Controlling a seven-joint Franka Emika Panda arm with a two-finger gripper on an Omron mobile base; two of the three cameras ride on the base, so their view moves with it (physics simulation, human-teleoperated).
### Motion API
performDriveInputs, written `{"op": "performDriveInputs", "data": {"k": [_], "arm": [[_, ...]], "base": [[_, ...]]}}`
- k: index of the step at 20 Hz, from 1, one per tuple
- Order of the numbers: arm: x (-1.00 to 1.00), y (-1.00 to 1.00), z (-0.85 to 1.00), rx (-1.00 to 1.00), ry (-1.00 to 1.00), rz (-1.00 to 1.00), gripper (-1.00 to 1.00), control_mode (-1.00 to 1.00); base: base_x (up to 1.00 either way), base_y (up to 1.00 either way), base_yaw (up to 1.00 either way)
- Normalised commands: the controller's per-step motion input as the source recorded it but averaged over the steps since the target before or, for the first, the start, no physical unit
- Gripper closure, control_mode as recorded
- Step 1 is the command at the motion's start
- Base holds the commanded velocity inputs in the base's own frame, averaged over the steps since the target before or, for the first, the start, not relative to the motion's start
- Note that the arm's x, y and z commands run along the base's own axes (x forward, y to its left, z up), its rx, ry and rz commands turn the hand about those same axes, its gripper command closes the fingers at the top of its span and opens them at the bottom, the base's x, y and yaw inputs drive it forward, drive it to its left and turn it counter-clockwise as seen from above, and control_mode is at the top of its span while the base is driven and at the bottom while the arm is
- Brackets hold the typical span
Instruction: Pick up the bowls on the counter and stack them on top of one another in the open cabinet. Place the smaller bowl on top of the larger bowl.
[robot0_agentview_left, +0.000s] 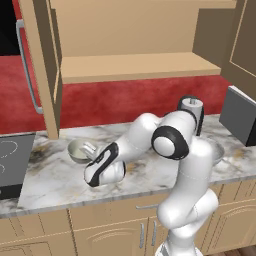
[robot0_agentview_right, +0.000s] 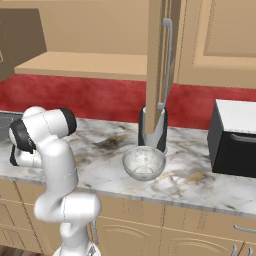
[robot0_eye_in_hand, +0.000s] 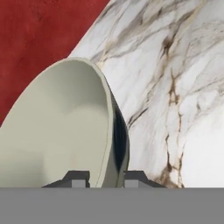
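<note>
Small plain beige-grey bowl (robot0_eye_in_hand: 61, 131): rim between gripper (robot0_eye_in_hand: 105, 178) fingertips, apparently pinched. Step: first pickup. Next: lift off veined marble counter (robot0_agentview_left: 55, 180); wide marbled bowl (robot0_agentview_right: 144, 162) unmoved.

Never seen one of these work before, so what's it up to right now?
Pincer straddling the small bowl's rim, one finger inside, one outside. Bowl on the counter. Big bowl waiting further along. Cabinet shelf above.

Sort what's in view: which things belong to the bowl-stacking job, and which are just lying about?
Job:
- smaller bowl, rim between the fingers of the hand
- larger bowl, on the counter
- open cabinet

Lying about:
- black-and-silver cylindrical appliance
- microwave
- cooktop
</note>
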Motion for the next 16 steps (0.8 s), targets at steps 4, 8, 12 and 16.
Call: {"op": "performDriveInputs", "data": {"k": [4, 8, 12, 16], "arm": [[0.0, 0.0, 0.35, 0.02, 0.04, -0.11, 1.0, -1.0], [0.0, 0.0, 0.31, 0.0, 0.05, -0.1, 1.0, -1.0], [0.0, 0.0, 0.31, -0.01, 0.03, -0.07, 1.0, -1.0], [0.0, 0.0, 0.33, -0.02, 0.01, -0.03, 1.0, -1.0]], "base": [[0.0, 0.0, 0.0], [0.0, 0.0, 0.0], [0.0, 0.0, 0.0], [0.0, 0.0, 0.0]]}}
